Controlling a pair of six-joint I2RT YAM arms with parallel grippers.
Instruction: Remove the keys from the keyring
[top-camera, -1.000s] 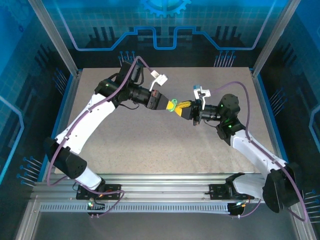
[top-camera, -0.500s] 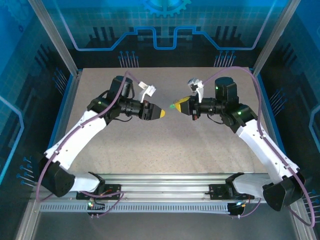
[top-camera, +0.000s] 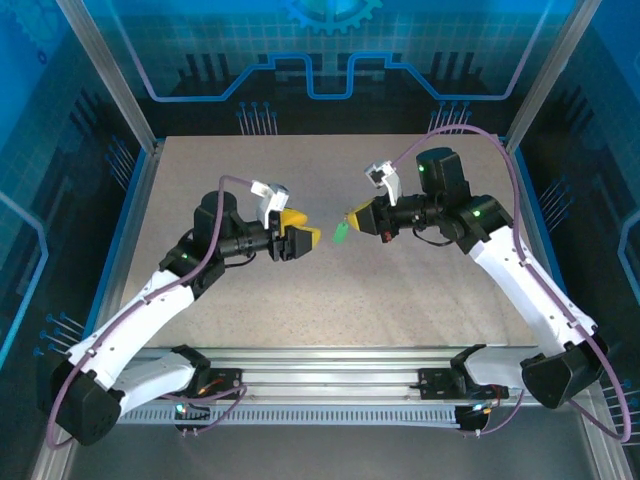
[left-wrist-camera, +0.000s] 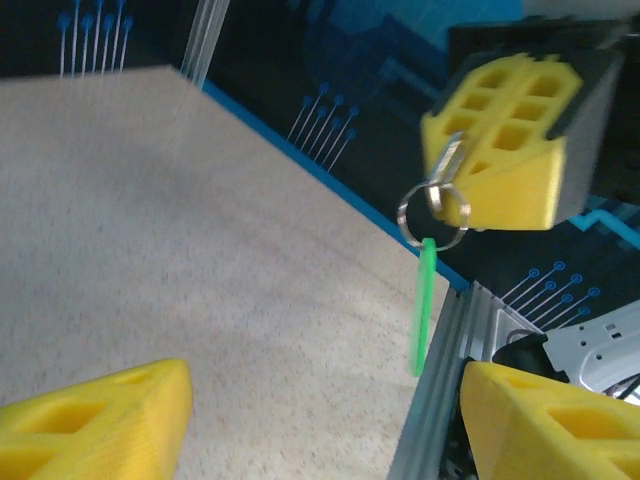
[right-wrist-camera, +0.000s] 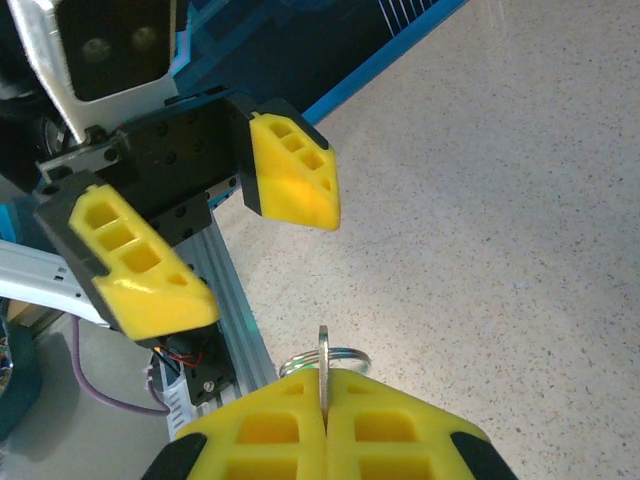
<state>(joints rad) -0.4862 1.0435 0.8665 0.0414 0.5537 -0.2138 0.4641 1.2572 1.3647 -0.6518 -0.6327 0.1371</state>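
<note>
Top camera overlooks table (top-camera: 330, 290); left wrist camera closely faces right tool (left-wrist-camera: 480, 150).

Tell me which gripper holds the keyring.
The right gripper: its jaws are shut on the keyring, with a green piece hanging from it. The left gripper has open, empty jaws.

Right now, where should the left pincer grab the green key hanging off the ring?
Probably its lower half, coming straight ahead. The green key hangs down from the keyring in the right pincer, edge-on to the left wrist camera, so the open left pincer would close across its flat faces.
</note>
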